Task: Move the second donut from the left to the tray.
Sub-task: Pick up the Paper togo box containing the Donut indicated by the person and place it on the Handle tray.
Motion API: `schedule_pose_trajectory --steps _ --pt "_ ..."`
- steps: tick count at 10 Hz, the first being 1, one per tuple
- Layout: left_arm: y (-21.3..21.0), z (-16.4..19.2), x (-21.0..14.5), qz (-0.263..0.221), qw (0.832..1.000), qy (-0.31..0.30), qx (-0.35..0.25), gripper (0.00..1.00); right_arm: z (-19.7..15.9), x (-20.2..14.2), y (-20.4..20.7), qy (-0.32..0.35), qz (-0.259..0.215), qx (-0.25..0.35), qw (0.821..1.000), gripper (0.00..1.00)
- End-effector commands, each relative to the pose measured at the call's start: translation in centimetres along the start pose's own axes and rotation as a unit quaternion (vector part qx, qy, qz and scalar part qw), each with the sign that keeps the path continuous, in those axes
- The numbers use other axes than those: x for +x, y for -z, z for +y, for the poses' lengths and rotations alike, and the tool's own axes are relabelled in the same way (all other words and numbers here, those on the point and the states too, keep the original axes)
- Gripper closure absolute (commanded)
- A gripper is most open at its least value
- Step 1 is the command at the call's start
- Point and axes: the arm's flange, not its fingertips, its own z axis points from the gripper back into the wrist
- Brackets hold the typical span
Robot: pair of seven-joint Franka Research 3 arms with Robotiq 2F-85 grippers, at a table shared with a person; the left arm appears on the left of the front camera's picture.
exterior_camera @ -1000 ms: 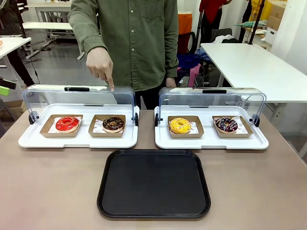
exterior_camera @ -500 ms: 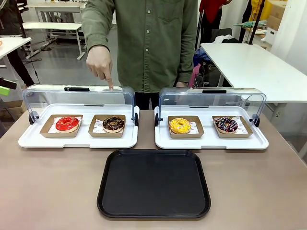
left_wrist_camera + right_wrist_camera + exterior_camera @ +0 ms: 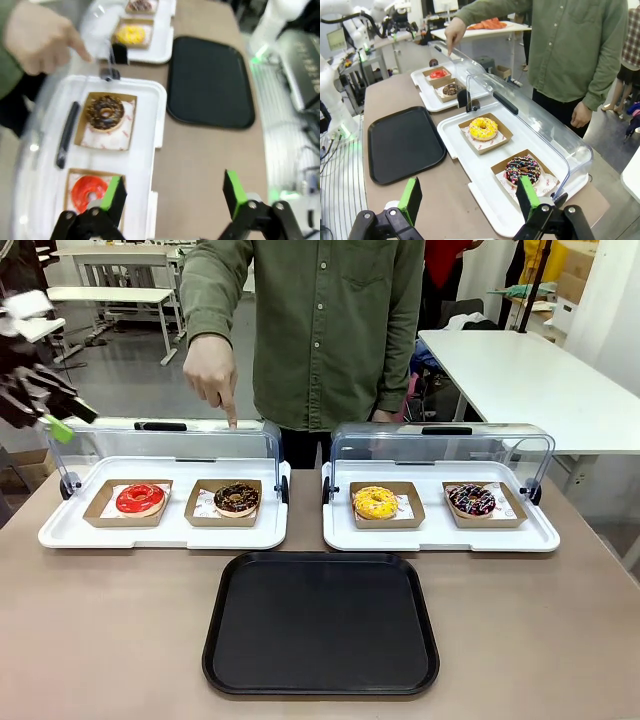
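Front view: chocolate donut (image 3: 236,498) sits in brown cardboard holder (image 3: 224,521).

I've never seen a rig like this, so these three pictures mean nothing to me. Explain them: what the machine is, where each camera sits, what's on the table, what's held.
It is a two-armed robot sharing a table with a person. The front view looks across the table; the other two come from cameras on the wrists, looking along the green-padded fingers. The left gripper and right gripper are both open, holding nothing. On the table lie a black tray and two white display trays with four donuts. The person's hand points at the lid above the chocolate donut.
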Motion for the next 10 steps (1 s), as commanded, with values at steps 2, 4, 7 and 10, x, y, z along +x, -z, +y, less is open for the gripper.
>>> schedule_pose_trajectory --steps 2,4,7,10 --pt "4.5 -0.2 2.9 0.116 0.992 0.048 -0.014 0.0 -0.3 0.2 0.0 -0.014 -0.012 -0.001 1.0 0.0" --pt "8.5 -0.9 4.1 0.149 0.986 0.075 -0.009 0.0 -0.3 0.2 0.0 -0.014 -0.012 -0.001 1.0 0.0" --pt "13.1 -1.1 3.7 0.163 0.982 0.09 0.038 0.0 -0.3 0.2 0.0 -0.014 -0.012 -0.001 1.0 0.0" --pt "18.0 -0.7 3.6 0.193 0.97 0.124 0.077 0.0 -0.3 0.2 0.0 -0.014 -0.012 -0.001 1.0 0.0"
